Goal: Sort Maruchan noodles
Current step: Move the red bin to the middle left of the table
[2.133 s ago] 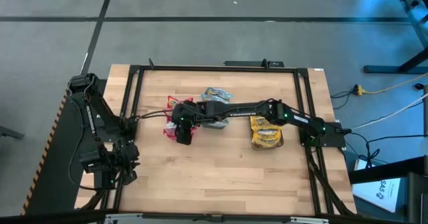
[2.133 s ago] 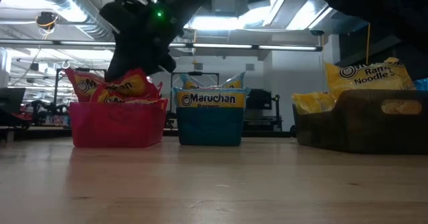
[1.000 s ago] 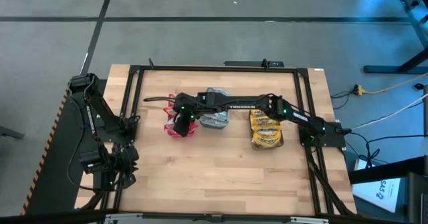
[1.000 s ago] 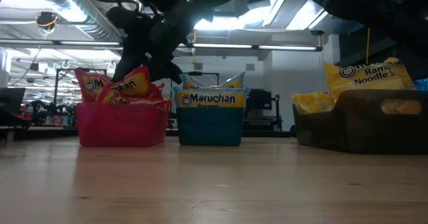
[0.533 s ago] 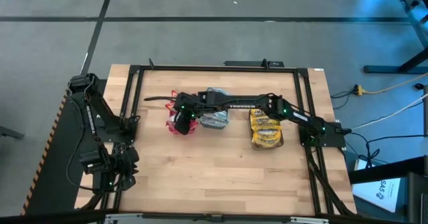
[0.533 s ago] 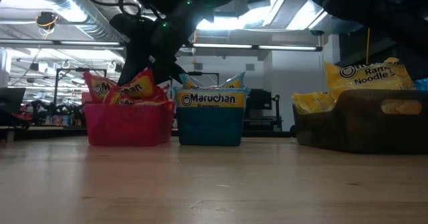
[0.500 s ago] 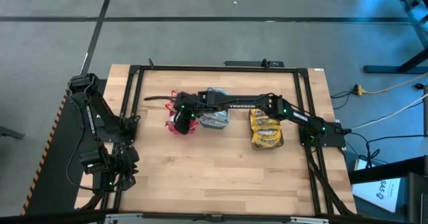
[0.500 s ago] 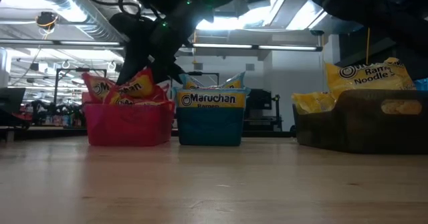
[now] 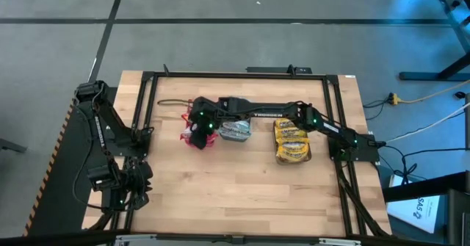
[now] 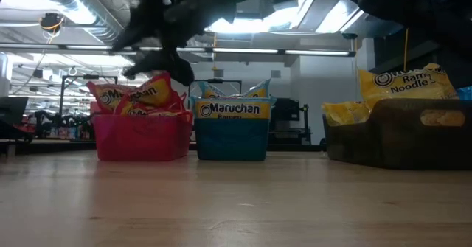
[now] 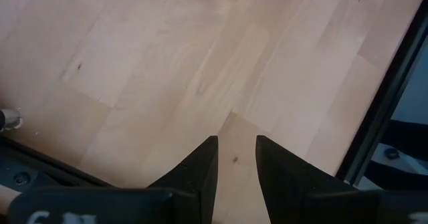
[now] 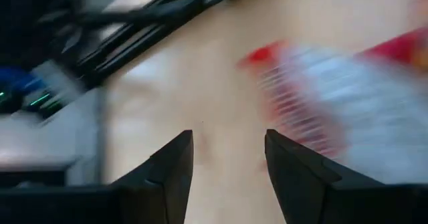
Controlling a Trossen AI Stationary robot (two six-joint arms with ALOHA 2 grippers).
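Note:
Red Maruchan noodle packets (image 10: 136, 96) stand in a pink bin (image 10: 140, 138), with more packets in a teal bin (image 10: 231, 136) and yellow ones (image 10: 405, 81) in a grey bin (image 10: 398, 133). My right gripper (image 12: 227, 147) hangs open just above the pink bin (image 9: 197, 137), nothing between its fingers; a red packet (image 12: 314, 97) lies beyond them. At the table's near left corner my left gripper (image 11: 237, 154) is open over bare wood.
The three bins stand in a row across the middle of the table (image 9: 235, 194). A black frame (image 9: 147, 114) runs round the table top. Bare wood lies between the bins and the near edge.
My right gripper has risen off the red packets in the pink bin and turned at the wrist, shifting a little toward the far edge. The pink bin has slid slightly toward the teal bin; the packets stay in it.

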